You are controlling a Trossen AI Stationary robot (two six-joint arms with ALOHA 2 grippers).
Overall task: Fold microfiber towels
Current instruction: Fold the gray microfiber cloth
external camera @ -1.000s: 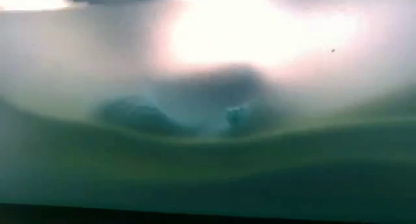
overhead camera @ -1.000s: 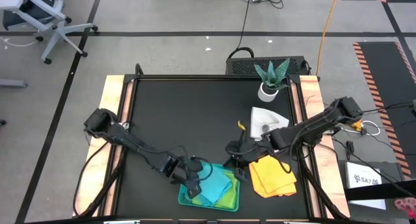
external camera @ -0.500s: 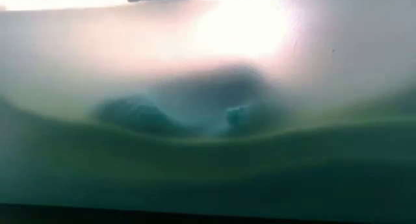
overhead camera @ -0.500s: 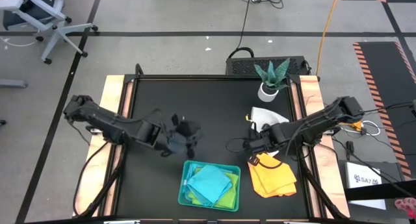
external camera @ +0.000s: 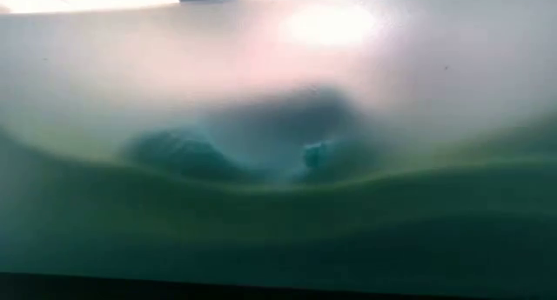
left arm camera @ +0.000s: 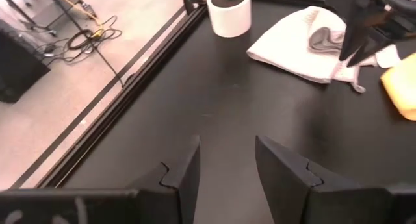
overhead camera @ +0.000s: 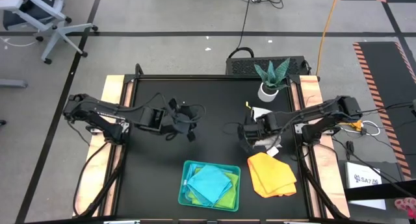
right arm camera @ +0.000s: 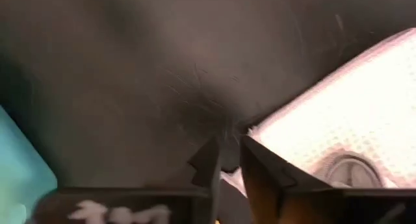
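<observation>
A pale grey-white towel (overhead camera: pixel 261 113) (left arm camera: pixel 292 42) lies spread on the black table at the right. My right gripper (overhead camera: pixel 249 138) (right arm camera: pixel 229 143) points down at its near-left corner, fingers a narrow gap apart. A folded yellow-orange towel (overhead camera: pixel 272 174) lies nearer the front edge. A turquoise towel (overhead camera: pixel 209 183) rests on a lime green one (overhead camera: pixel 228 197) inside the teal tray (overhead camera: pixel 182 191). My left gripper (overhead camera: pixel 188 129) (left arm camera: pixel 227 143) hangs open over bare table left of centre, holding nothing. My right gripper comes from above, pointing steeply down, with its fingertips at the white towel's corner (right arm camera: pixel 257 130). I cannot tell whether the fingertips touch the cloth.
A white pot with a green plant (overhead camera: pixel 270 87) stands at the far right, just beyond the white towel. Raised rails and wooden strips (overhead camera: pixel 110 113) border the table's left and right sides. Bare black tabletop (overhead camera: pixel 195 100) lies between the two grippers.
My left gripper has risen out of the tray and gone toward the far edge, leaving the turquoise towel lying there. My right gripper has moved from beside the yellow-orange towel toward the far edge, tipped downward, and now stands over the white towel's corner.
</observation>
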